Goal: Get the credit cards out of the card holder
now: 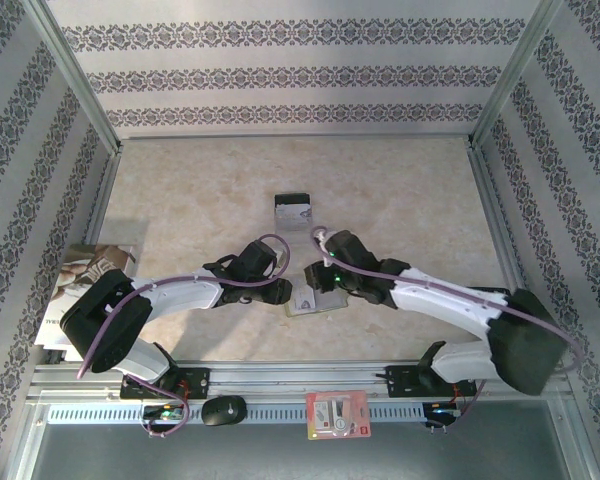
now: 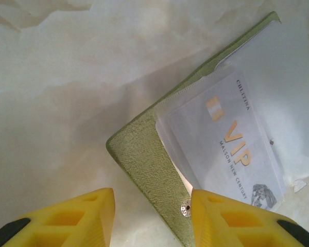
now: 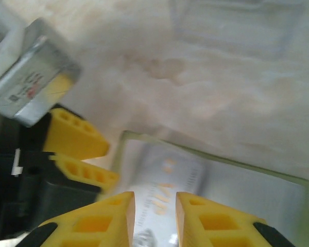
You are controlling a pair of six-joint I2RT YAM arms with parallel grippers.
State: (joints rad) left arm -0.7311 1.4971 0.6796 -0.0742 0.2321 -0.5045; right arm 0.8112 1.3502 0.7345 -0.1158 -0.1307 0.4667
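Observation:
The olive-green card holder (image 1: pixel 308 304) lies open on the table between both grippers. Its green flap (image 2: pixel 149 159) and greyish inner pocket (image 3: pixel 257 195) show in the wrist views. A silver card printed VIP (image 2: pixel 232 144) sits partly tucked in a pocket. My left gripper (image 2: pixel 152 206) is open and straddles the green flap, its right finger by the snap button (image 2: pixel 185 207). My right gripper (image 3: pixel 154 211) is open a narrow way just above the VIP card (image 3: pixel 165 180). Another silver-grey card with a black band (image 1: pixel 293 212) lies apart, farther back on the table (image 3: pixel 33 82).
A red-and-white packet (image 1: pixel 337 414) and a black oval object (image 1: pixel 223 410) rest on the front rail. A printed booklet (image 1: pixel 85 270) lies at the table's left edge. Metal frame posts and patterned walls enclose the table on three sides.

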